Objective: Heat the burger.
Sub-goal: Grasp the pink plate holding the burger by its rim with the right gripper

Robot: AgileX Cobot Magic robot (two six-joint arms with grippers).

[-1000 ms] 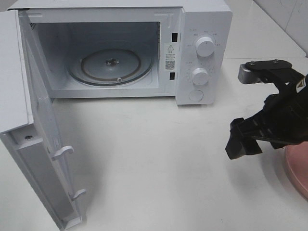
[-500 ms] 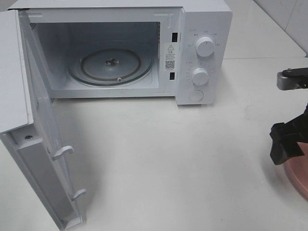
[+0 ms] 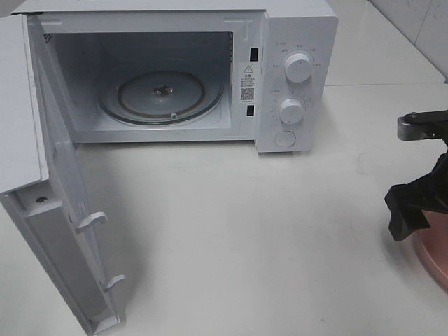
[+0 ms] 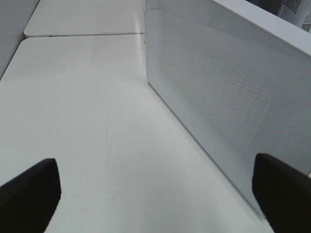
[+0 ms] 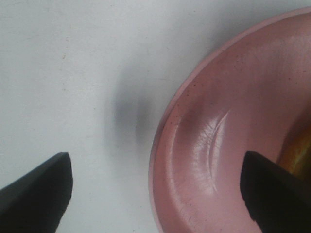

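Only a golden-brown sliver of the burger [image 5: 297,148] shows, at the edge of the right wrist view, lying on the round pink plate [image 5: 214,145]. My right gripper [image 5: 155,194] is open, low over the plate's rim, one finger over the table and the other over the plate's inside. In the exterior view that gripper [image 3: 411,208] hangs at the far right above the plate [image 3: 435,253], where the burger is cut off by the frame. My left gripper [image 4: 155,194] is open with nothing between its fingers, above bare table.
The white microwave [image 3: 297,77] stands at the back with its door [image 3: 49,189] swung wide open to the left and the glass turntable [image 3: 161,94] bare. A white perforated panel [image 4: 218,97] of the microwave runs beside the left gripper.
The right arm has moved right and down, from the table's right middle to over the pink plate's rim. Nothing else has moved.
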